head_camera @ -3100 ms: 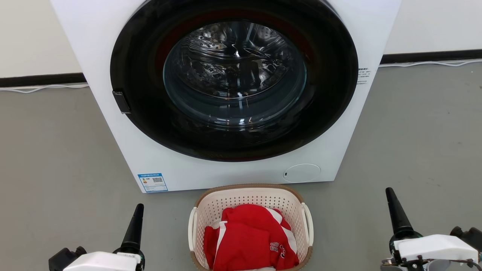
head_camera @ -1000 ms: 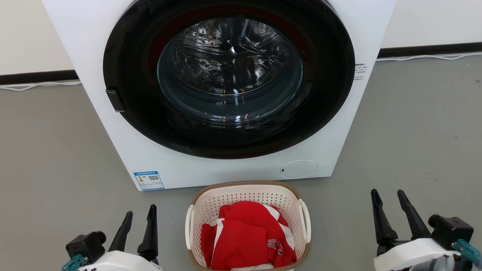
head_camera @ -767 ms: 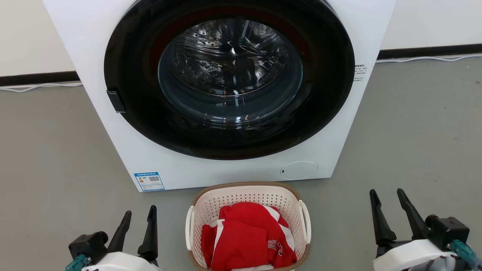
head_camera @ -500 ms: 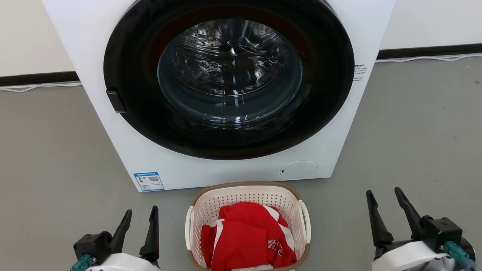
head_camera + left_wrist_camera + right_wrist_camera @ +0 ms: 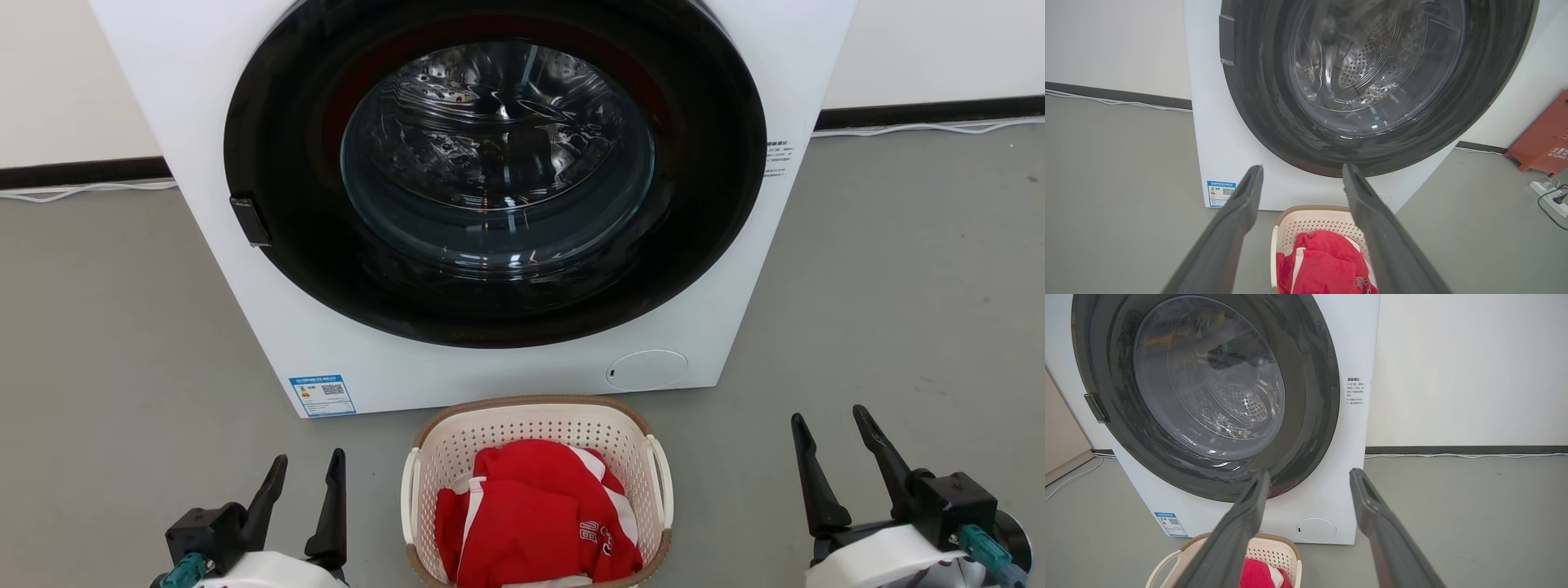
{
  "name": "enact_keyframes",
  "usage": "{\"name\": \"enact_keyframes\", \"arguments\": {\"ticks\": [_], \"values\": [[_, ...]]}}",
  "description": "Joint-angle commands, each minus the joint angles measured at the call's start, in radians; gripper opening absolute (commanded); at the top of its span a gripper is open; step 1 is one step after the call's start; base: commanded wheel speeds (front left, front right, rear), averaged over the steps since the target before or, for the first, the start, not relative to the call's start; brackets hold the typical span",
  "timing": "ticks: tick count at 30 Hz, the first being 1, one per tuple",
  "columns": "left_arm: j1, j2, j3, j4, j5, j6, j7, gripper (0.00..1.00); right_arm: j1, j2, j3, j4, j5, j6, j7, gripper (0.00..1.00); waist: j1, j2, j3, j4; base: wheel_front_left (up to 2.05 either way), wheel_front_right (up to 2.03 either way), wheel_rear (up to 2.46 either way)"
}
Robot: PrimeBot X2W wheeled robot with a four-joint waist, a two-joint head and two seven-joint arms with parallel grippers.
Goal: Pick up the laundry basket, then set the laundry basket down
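Two dark-fingered grippers flank the work: the left gripper (image 5: 309, 457) at the near left and the right gripper (image 5: 827, 413) at the near right, each with its fingers spread apart and nothing between them. The laundry basket (image 5: 522, 429), a cream-white perforated plastic tub with a brown woven-look rim and two white side handles, stands on the grey floor (image 5: 122, 343) between the grippers, just in front of the white front-loading washing machine (image 5: 269, 343). A crumpled red-and-white garment (image 5: 531, 523) lies inside it. Change noted: a few seconds ago each gripper presented a single finger edge-on to the head view. Both wrists have since rolled so that the two fingers show side by side, and both grippers are now holding still. The basket has not moved, and neither gripper touches it. Assessment: the pick-up step is at the approach stage and the lift has not begun. The new finger orientation probably suits a grasp on the left handle (image 5: 408, 498) and the right handle (image 5: 665, 482), one per arm. Next requirement: bring each gripper inward and down to its handle, close evenly, and raise both sides together, since an uneven lift could tilt the basket and spill the garment.
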Motion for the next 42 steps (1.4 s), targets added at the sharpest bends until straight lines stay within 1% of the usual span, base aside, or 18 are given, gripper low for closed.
{"name": "enact_keyframes", "arguments": {"ticks": [1, 11, 17, 22, 28, 33, 36, 42], "values": [[-0.026, 0.01, 0.028, -0.023, 0.004, -0.006, -0.011, 1.0, -0.016, -0.011, 0.023, -0.02, -0.006, 0.007, -0.014, 1.0, 0.0, 0.0, 0.0, 0.0, 0.0, 0.0, 0.0], [-0.036, 0.012, 0.024, -0.026, 0.001, -0.006, -0.011, 1.0, -0.026, -0.009, 0.025, -0.022, 0.003, 0.007, -0.014, 1.0, 0.0, 0.0, 0.021, 0.0, 0.0, 0.0, 0.0], [-0.066, 0.017, 0.016, -0.023, -0.008, -0.006, -0.011, 1.0, -0.053, 0.009, 0.02, -0.03, 0.039, 0.007, -0.014, 1.0, 0.0, 0.0, 0.067, -0.002, 0.0, 0.0, 0.0], [-0.095, 0.026, 0.006, -0.014, -0.016, -0.006, -0.011, 1.0, -0.087, 0.02, 0.023, -0.017, 0.043, 0.007, -0.014, 1.0, 0.0, 0.0, 0.111, -0.005, 0.0, 0.0, 0.0], [-0.17, 0.036, -0.006, 0.035, -0.05, -0.006, -0.011, 1.0, -0.169, 0.034, 0.017, 0.05, 0.032, 0.007, -0.014, 1.0, 0.0, 0.0, 0.196, -0.003, 0.0, 0.0, 0.0], [-0.261, 0.049, -0.028, 0.107, -0.062, -0.006, -0.011, 1.0, -0.256, 0.045, 0.013, 0.121, 0.008, 0.007, -0.014, 1.0, 0.0, 0.0, 0.289, -0.001, 0.0, 0.0, 0.0], [-0.322, 0.055, -0.047, 0.166, -0.066, -0.006, -0.011, 1.0, -0.318, 0.05, 0.008, 0.176, -0.008, 0.007, -0.014, 1.0, 0.0, 0.0, 0.352, -0.002, 0.0, 0.0, 0.0], [-0.449, 0.058, -0.119, 0.295, -0.095, -0.006, -0.011, 1.0, -0.434, 0.056, -0.01, 0.319, -0.041, 0.007, -0.014, 1.0, 0.0, 0.0, 0.469, 0.002, 0.0, 0.0, 0.0]]}}
